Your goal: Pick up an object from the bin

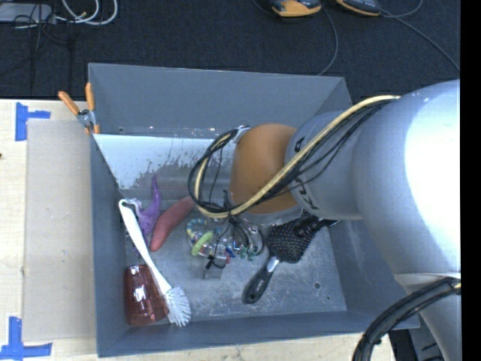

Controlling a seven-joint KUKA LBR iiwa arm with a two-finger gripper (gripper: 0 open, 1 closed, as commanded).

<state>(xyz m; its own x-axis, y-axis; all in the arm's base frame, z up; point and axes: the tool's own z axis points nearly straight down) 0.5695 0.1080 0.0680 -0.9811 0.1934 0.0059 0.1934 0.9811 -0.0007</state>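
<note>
**Multicoloured small jumble [201,239] sitting low under the gripper [216,260]**

Lies on the middle of the flat floor of the grey metal bin [225,96], with green, yellow and blue bits showing. Too small and too tangled to name its kind. Probably gathered there thanks to the bin's sloping walls, like everything else on the floor.

Approached from the right and from above, with the gripper down low, right at its near-right edge. Cannot tell whether touching or just beside. Cannot tell whether clenched or released either, with the grip end lost in shadow under the rounded orange wrist cover [259,168] and the looped black cables. No claiming a hold, then.

Crowded on both sides. To the right, very near, the black bristled hairbrush [282,250], handle slanting toward the near wall. To the left, the reddish-pink tapered oblong [171,220], close beside the purple rubbery spiked figure [152,205]. Further left, the long white-handled dish brush [146,254], laid diagonally, its bristle head next to the dark red translucent block [143,295] in the near-left corner.

Judged to be at the grasp step, with the lift not yet done. Worth watching for the hairbrush's bristles snagging and coming up alongside.
</note>
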